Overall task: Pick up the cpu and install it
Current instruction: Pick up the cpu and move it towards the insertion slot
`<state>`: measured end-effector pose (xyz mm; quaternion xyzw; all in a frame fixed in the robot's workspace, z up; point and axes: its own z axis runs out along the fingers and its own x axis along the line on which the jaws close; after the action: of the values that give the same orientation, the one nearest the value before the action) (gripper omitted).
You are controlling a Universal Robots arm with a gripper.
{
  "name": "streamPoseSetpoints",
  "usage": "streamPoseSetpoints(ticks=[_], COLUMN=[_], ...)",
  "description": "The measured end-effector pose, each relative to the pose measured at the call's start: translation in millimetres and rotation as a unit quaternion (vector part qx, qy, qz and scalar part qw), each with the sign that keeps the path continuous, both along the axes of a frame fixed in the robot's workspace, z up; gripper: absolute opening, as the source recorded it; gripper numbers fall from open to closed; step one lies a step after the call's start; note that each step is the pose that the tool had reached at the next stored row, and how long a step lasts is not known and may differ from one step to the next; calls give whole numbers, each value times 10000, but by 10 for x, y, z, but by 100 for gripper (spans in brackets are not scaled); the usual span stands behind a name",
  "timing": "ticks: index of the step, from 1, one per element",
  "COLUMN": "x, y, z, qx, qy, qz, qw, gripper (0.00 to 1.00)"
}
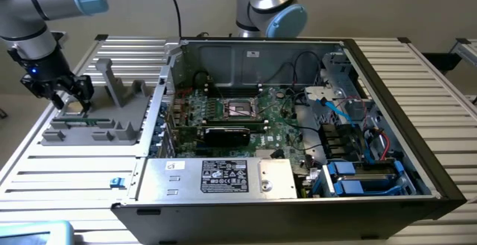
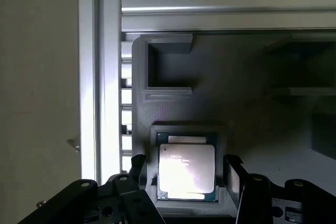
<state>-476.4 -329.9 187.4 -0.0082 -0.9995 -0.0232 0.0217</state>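
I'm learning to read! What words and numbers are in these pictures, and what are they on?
Nothing reads clearly enough to quote.
cpu: faint print on its shiny top, lost in glare.
White label on the silver box: print and symbols too small to read.
Small sticker on the case's back wall: too small to read.

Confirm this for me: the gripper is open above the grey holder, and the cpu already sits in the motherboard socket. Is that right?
Not quite. The cpu is not in the motherboard socket; the wrist view shows it lying in its recess in the grey holder. The gripper is indeed open above that holder.
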Motion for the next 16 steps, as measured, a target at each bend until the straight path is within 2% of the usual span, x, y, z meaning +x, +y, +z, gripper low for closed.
streamPoseSetpoints(ticks=[10,11,12,13,16], x=[8,8,8,8,8], y=[0,0,0,-1,-1], z=[-9,-11,-12,-11,-12], qx=[0,0,0,0,0], qy=[6,6,6,7,7], qz=[-15,-16,-16,-16,-16], qw=[10000,10000,10000,10000,10000], gripper=[69,61,61,55,54])
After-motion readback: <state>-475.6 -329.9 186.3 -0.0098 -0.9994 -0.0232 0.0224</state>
